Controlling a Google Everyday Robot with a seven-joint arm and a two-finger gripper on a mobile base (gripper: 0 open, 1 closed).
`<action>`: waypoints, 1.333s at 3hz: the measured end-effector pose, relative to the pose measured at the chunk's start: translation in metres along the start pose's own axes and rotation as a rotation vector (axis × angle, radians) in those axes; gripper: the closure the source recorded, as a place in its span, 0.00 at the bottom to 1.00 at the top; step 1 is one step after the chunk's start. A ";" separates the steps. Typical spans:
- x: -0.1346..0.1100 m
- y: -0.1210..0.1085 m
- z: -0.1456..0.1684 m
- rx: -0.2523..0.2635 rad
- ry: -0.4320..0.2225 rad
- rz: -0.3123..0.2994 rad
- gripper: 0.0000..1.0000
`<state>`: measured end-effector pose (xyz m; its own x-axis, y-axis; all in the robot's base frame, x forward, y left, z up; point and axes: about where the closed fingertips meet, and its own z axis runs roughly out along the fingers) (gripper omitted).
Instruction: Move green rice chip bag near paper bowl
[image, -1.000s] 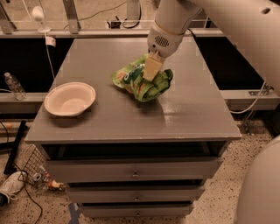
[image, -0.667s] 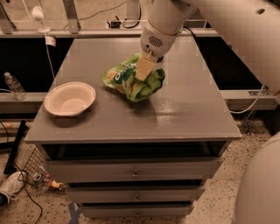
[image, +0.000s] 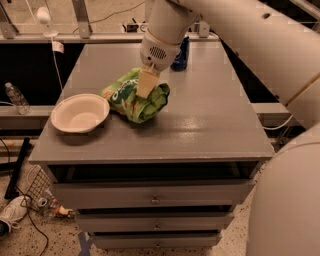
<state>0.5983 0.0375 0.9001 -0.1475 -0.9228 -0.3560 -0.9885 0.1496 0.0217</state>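
Observation:
The green rice chip bag (image: 134, 98) is crumpled on the grey tabletop, just right of the paper bowl (image: 80, 113), its left end close to the bowl's rim. My gripper (image: 144, 86) comes down from the white arm at the top and is shut on the green rice chip bag at its upper middle; one tan finger (image: 145, 83) shows against the foil. The off-white bowl sits upright near the table's left front corner.
A blue soda can (image: 180, 55) stands behind the gripper at the back of the grey table (image: 210, 125). The arm's white links fill the upper right. Drawers run below the front edge. A water bottle (image: 16, 97) and clutter are at the left.
My gripper has carried the green bag leftward across the table, from the middle to right beside the paper bowl. The bowl has not moved.

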 end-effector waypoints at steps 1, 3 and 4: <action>-0.007 0.001 0.017 -0.044 -0.002 -0.019 0.97; -0.011 -0.002 0.020 -0.034 -0.013 -0.020 0.43; -0.013 -0.003 0.022 -0.032 -0.016 -0.021 0.20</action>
<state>0.6036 0.0570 0.8838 -0.1265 -0.9197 -0.3716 -0.9920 0.1185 0.0443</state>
